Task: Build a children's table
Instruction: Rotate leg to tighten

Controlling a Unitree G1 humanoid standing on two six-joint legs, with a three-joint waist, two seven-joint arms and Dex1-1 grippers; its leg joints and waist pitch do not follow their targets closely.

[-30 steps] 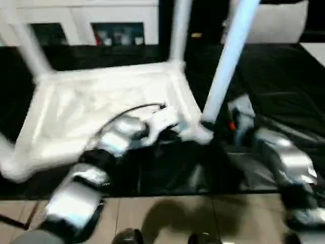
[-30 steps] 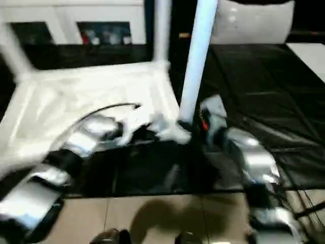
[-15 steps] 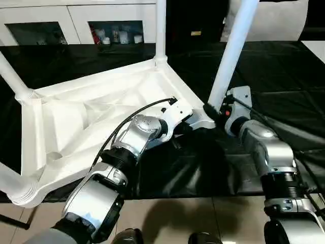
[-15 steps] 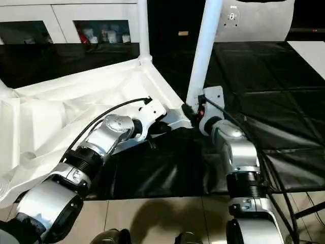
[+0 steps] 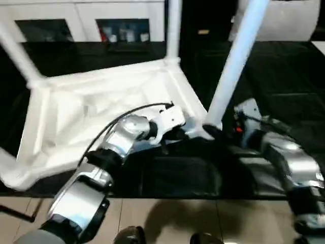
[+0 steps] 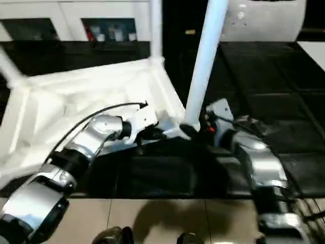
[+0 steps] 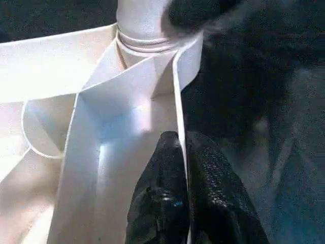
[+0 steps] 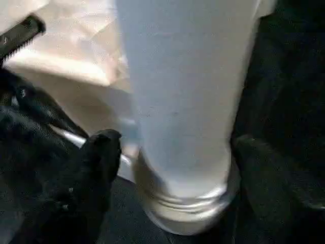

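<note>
1. On the black worktable (image 5: 284, 76), the white table (image 5: 91, 109) lies upside down, legs pointing up.
2. At the table's near corner, the left gripper (image 7: 180, 152) is closed on the thin rim wall.
3. Beside that corner, one leg (image 8: 183, 96) stands in its socket.
4. Around the leg's base, the right gripper (image 8: 172, 152) has jaws spread wide, fingers (image 8: 99, 157) clear of it.

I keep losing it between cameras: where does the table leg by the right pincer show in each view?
Left eye: leg, right of centre.
Right eye: centre.
Left wrist: its base at the corner socket.
Right wrist: centre.
Shared landmark: that corner socket.
</note>
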